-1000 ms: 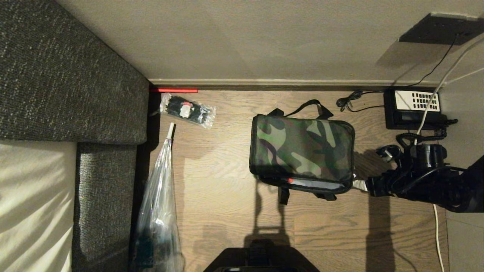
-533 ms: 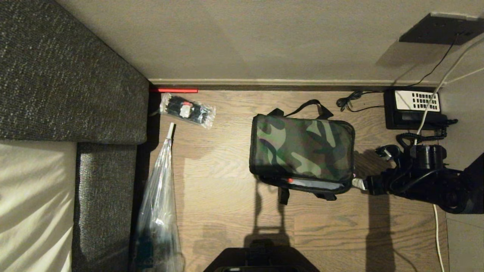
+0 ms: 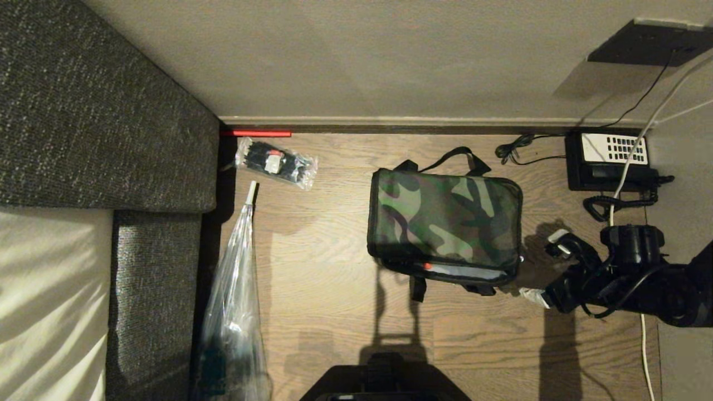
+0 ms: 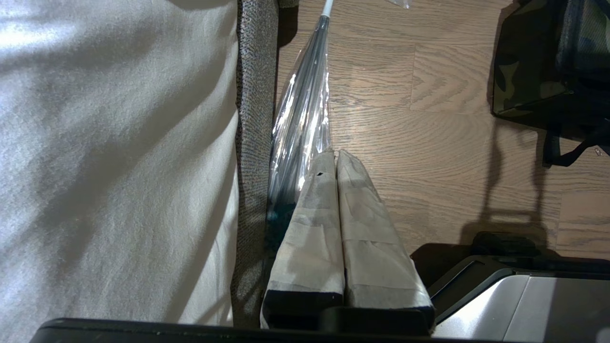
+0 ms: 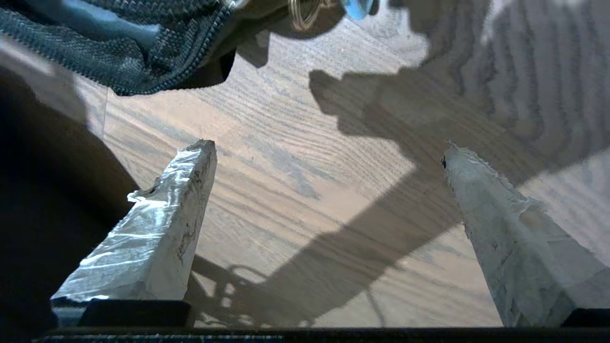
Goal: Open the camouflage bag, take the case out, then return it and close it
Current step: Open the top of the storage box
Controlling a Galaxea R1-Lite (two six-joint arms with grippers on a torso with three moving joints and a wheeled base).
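Right hand (image 3: pixel 548 267) spread wide over wooden floor (image 3: pixel 334 289), beside camouflage bag (image 3: pixel 445 220), sofa (image 3: pixel 106 111) left

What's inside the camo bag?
You can't see inside. The camouflage bag lies on the wooden floor with its lid down; only a red spot and a pale strip peek out along its near edge.

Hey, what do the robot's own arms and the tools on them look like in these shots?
The right arm is black and bulky, with black cables looped along it. The right tool has two tapered fingers wrapped in crinkled silver-grey tape. The left tool has fingers wrapped in pale beige tape on a black base.
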